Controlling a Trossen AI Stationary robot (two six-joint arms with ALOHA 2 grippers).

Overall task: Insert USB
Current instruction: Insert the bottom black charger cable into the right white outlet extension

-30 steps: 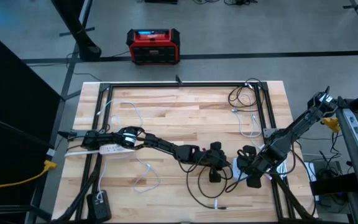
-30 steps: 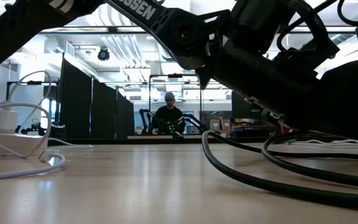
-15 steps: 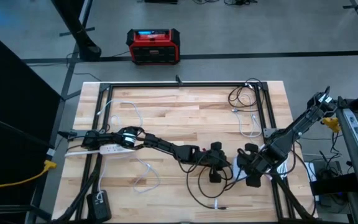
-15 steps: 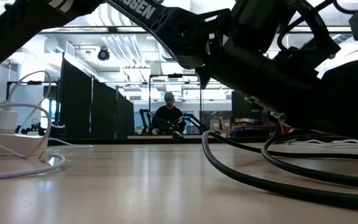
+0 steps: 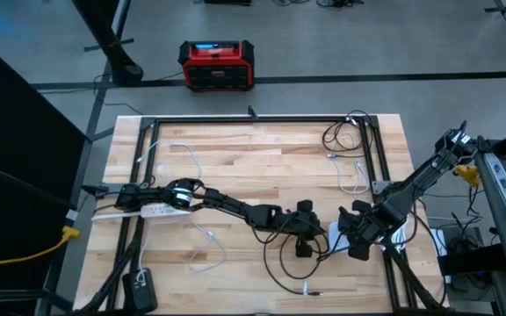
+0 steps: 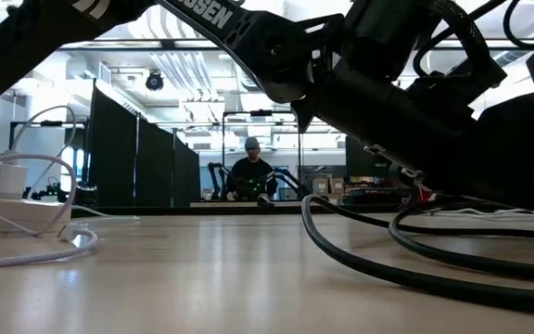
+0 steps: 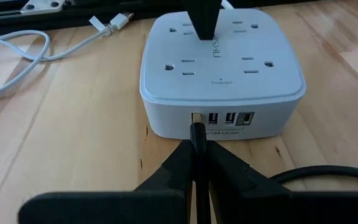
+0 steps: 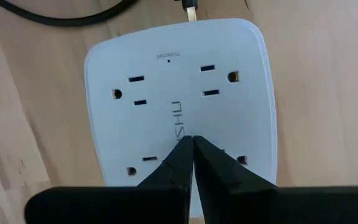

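Wooden table (image 5: pixel 262 167), left hand (image 7: pixel 198 154) gripping USB plug (image 7: pixel 197 132) lengthwise toward power strip (image 7: pixel 222 74) port, right hand (image 8: pixel 193 144) closed atop strip.

the power strip (image 7: pixel 222 74) is showing pale grey-white, with faint grey lettering on top. the usb plug (image 7: pixel 197 132) is showing black with a gold-toned metal tip, and its cable (image 5: pixel 281 263) is running black. the left gripper (image 7: pixel 196 163) and right gripper (image 8: pixel 191 155) are both looking matte black. the tabletop (image 5: pixel 262 158) is showing light wood in butcher-block strips, framed in black. white cables (image 5: pixel 183 154) are lying near its left edge. a red and black box (image 5: pixel 216 65) is sitting on the grey floor.
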